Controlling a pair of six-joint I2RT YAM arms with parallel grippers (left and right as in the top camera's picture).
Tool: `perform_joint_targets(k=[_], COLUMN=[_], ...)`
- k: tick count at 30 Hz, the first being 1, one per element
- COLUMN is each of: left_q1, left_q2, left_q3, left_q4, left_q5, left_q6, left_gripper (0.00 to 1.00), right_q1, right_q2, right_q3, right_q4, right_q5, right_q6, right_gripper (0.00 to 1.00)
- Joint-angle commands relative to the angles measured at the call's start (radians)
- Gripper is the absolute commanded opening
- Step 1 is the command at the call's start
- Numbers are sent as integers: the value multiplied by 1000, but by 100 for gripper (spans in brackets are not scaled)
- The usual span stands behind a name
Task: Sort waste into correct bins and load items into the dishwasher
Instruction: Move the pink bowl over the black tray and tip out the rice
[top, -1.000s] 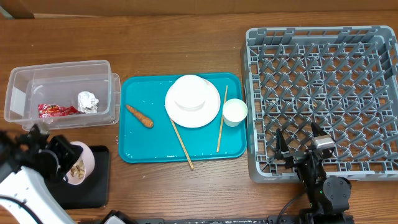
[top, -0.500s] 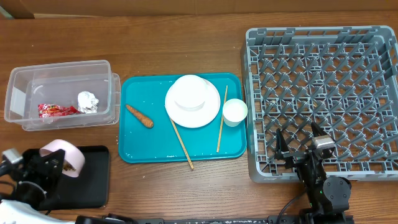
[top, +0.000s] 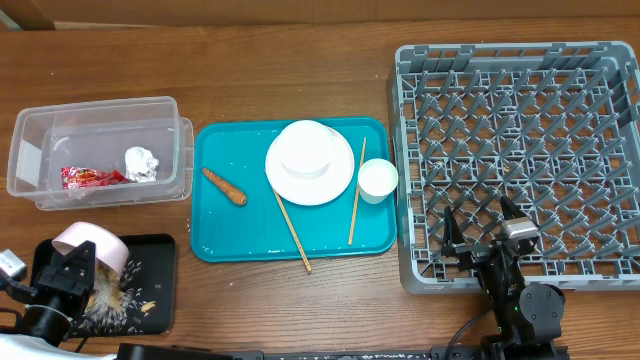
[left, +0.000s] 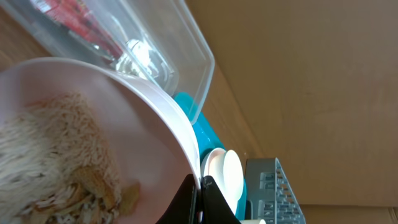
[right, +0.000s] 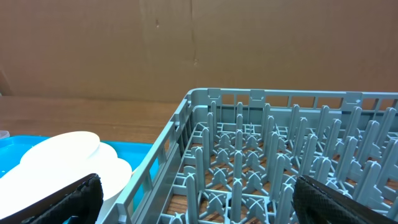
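My left gripper (top: 72, 272) is shut on the rim of a pink bowl (top: 88, 246) and holds it tipped over the black bin (top: 150, 262) at the front left. Rice and food scraps (top: 118, 298) lie spilled in the bin. In the left wrist view the fingers (left: 200, 200) pinch the bowl's rim (left: 149, 106) and rice (left: 56, 155) still clings inside. My right gripper (top: 484, 232) is open and empty over the front edge of the grey dish rack (top: 520, 80), which also shows in the right wrist view (right: 261, 155).
A teal tray (top: 225, 240) holds a white plate (top: 309, 162), a white cup (top: 377, 179), a carrot (top: 224, 186) and two chopsticks (top: 292, 230). A clear bin (top: 100, 110) at the left holds a foil ball (top: 141, 163) and a red wrapper (top: 90, 177).
My left gripper has swung the pink bowl left and up and tipped it further over the black bin. Rice has poured out into the bin. The right arm has not moved.
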Motion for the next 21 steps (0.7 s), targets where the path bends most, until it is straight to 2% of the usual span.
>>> perform_joint_targets(k=[1,11,19,21], left_q1=[7,7,7,7], left_q2=[-14,36,150,171], left_q3=[-8,-34,-51,-51], left_q4=[3,11,-16,-72], left_q5=[95,187,238,239], left_q6=[98,225,236,238], left_gripper=[4,4,4,4], right_q1=[-4,-4,-4,-4], right_q2=[-12,-12,-12,-12], right_q3=[-11,-11,-11,-11], right_q4=[5,5,5,5], right_q5=[-5,-5,-5,-5], right_q6=[-3,-3,-3,-4], right_gripper=[100,100,100,100])
